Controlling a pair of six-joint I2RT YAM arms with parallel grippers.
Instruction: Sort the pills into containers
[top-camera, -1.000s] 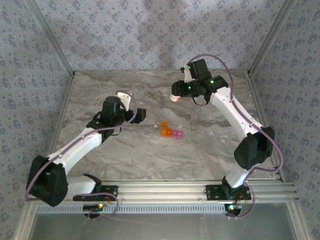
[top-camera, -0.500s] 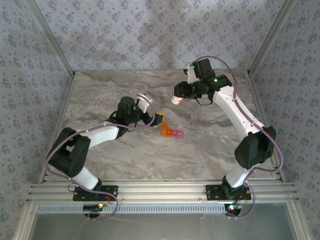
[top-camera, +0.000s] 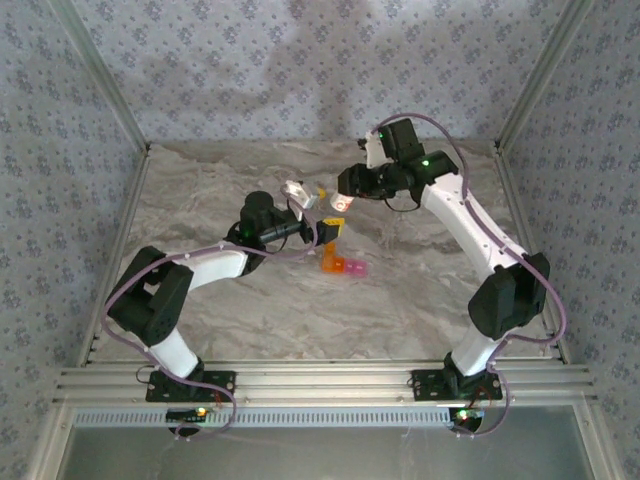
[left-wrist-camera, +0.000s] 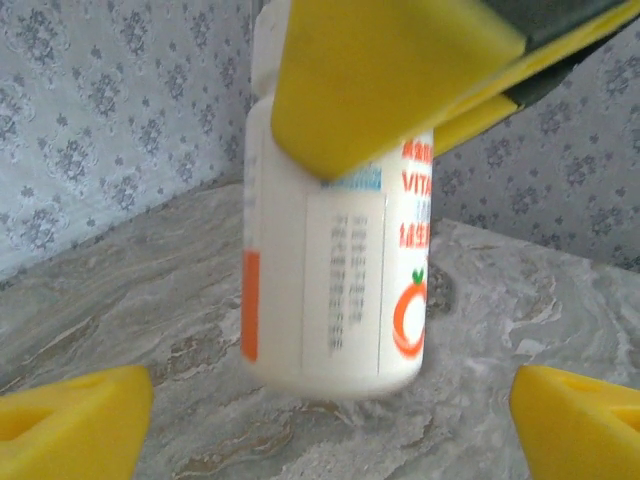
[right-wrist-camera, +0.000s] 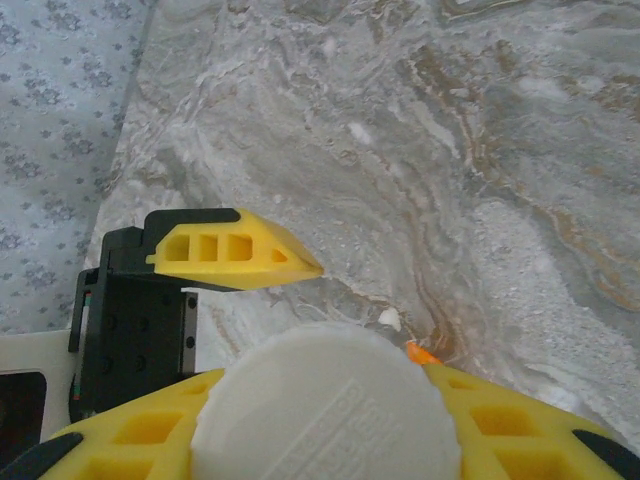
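A white pill bottle (top-camera: 339, 203) with an orange label (left-wrist-camera: 335, 290) hangs upright high above the table. My right gripper (top-camera: 346, 196) is shut on its top, one yellow finger (left-wrist-camera: 385, 75) pressed against the bottle's upper side and the white cap (right-wrist-camera: 325, 400) between both fingers. My left gripper (top-camera: 322, 210) is open, its yellow fingertips (left-wrist-camera: 75, 420) wide on either side of the bottle's base without touching it. The containers (top-camera: 340, 263), a short orange-to-pink strip, lie on the table just in front of the bottle. A tiny white speck (right-wrist-camera: 390, 319), perhaps a pill, lies beside an orange corner (right-wrist-camera: 421, 352).
The marble table (top-camera: 250, 310) is walled by patterned panels on three sides, with metal rails (top-camera: 320, 380) along the near edge. The left gripper's finger and black body (right-wrist-camera: 140, 300) sit close beside the cap.
My left arm has swung right and forward until its open jaws flank the bottle. My right gripper has shifted slightly left with the bottle. The containers have not moved.
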